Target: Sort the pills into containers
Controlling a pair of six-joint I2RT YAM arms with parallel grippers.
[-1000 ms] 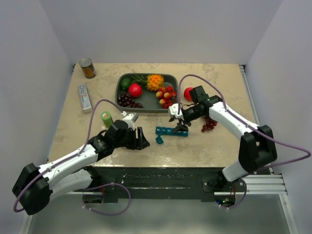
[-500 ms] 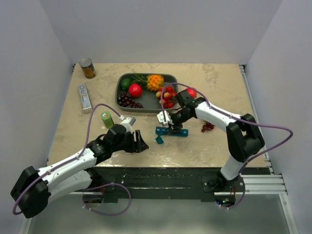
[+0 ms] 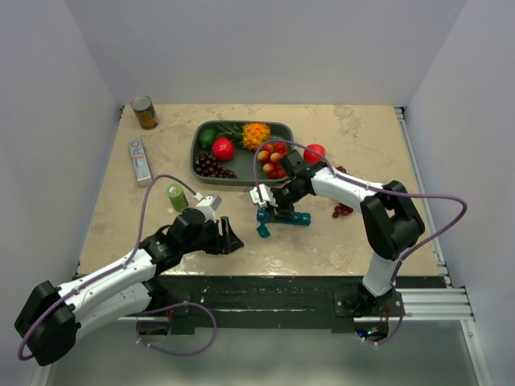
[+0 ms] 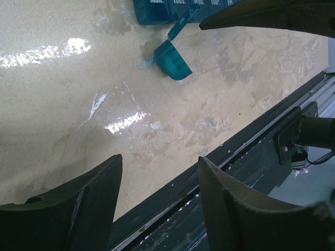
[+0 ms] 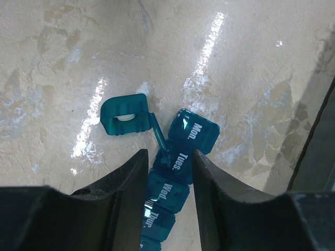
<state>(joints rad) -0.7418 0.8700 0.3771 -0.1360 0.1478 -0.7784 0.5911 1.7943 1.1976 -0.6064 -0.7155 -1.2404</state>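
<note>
- Hovering low by the near edge of the table (image 3: 113, 201), L gripper (image 3: 228, 239) has its jaws spread wide w/ nothing btwn them. L wrist cam shows bare tabletop and the dark front rail btwn its fingers (image 4: 78, 204).
- L wrist cam and top cam show the dark front rail (image 4: 246, 151) below the table edge.
- Just beyond L gripper, a teal scoop (image 3: 263, 231) lies on the table at the near-left end of the containers (image 3: 291, 218).
- R wrist cam shows the scoop (image 5: 123, 117) hollow side up with its thin handle resting on the strip. Top cam is too small to tell that.
- Containers: teal strip lying flat approx mid-table, running L-R in front of the grey tray (image 3: 195, 154).
- Both wrist cams read the lids (Mon., Tues., Wed.). The Mon. cell (image 5: 193, 130) sits skewed off the strip's line.
- R gripper (image 3: 269, 211) is down over the strip's left end. In R wrist cam its fingers (image 5: 123, 204) straddle the Tues./Wed. cells w/ a narrow gap, approx the strip's width. Can't tell if the pads press on it.
- L wrist cam catches one R finger (image 4: 261, 13) as a dark shape over the strip.
- The rest shows in top cam only.
- Dark red grapes (image 3: 344, 211) lie on the table right of the strip, apart from it.
- Green bottle (image 3: 176, 197) stands upright left of the strip.
- Tray holds fruit, w/ a red fruit (image 3: 315, 153) just beside its right end.
- White box (image 3: 141, 161) lies left of the tray, and a tin can (image 3: 144, 112) stands upright in the far-left corner.
</note>
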